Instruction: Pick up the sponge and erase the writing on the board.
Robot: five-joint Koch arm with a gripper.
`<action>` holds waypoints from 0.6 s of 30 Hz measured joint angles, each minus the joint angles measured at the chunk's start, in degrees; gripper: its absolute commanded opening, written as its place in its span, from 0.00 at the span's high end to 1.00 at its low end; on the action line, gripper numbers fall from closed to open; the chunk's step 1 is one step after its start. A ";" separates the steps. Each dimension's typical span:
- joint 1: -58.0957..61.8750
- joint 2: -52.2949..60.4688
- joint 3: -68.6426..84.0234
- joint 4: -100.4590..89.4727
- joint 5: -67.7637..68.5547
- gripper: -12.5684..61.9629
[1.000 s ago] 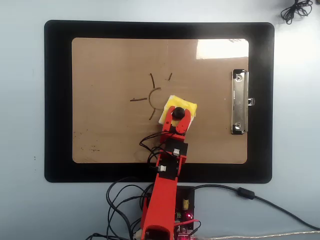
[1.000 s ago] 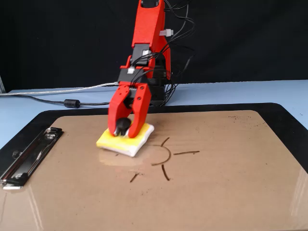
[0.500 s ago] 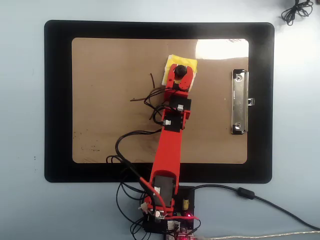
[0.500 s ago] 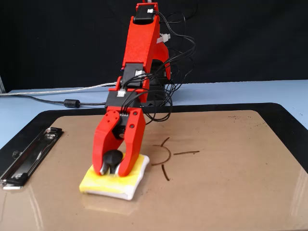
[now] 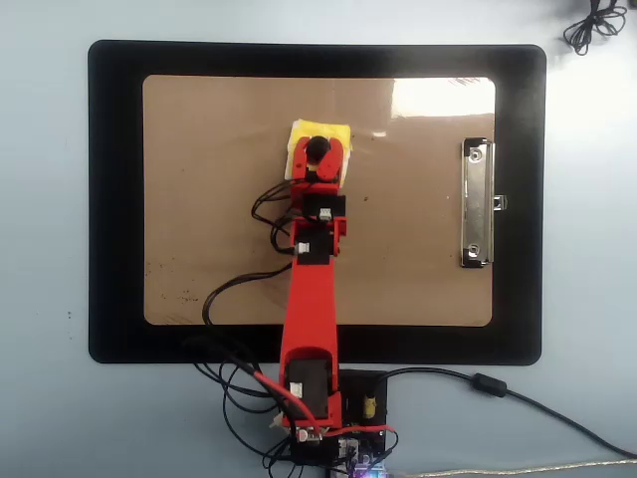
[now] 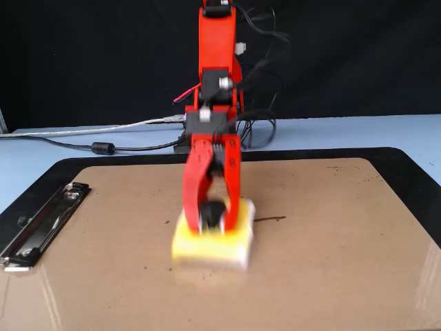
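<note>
The yellow sponge (image 5: pixel 304 130) (image 6: pixel 207 249) lies flat on the tan board (image 5: pixel 199 149) (image 6: pixel 331 276), upper middle in the overhead view. My red gripper (image 5: pixel 318 151) (image 6: pixel 213 215) reaches down over it and is shut on the black knob at its centre. The fixed view is motion-blurred around the sponge. Of the writing, only a short dark stroke (image 6: pixel 272 219) shows just right of the sponge in the fixed view. In the overhead view the arm and its cables cover the spot where the drawing would be.
The board's silver clip (image 5: pixel 477 204) (image 6: pixel 41 221) is on the right edge in the overhead view. A black mat (image 5: pixel 114 199) (image 6: pixel 413 179) lies under the board. Loose black cables (image 5: pixel 239 289) hang left of the arm. Small dark specks (image 5: pixel 169 294) dot the board's lower left.
The arm has swept the sponge left in the overhead view, across the drawing. The arc and most rays seen earlier no longer show; one short stroke is left.
</note>
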State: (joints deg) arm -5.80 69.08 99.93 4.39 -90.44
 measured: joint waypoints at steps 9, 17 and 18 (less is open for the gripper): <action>-1.85 26.54 31.03 1.85 -1.67 0.94; -3.78 40.87 35.95 15.47 -1.32 0.94; -4.13 34.72 30.32 15.29 -1.41 0.94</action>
State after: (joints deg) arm -9.93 103.80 130.25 19.69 -91.85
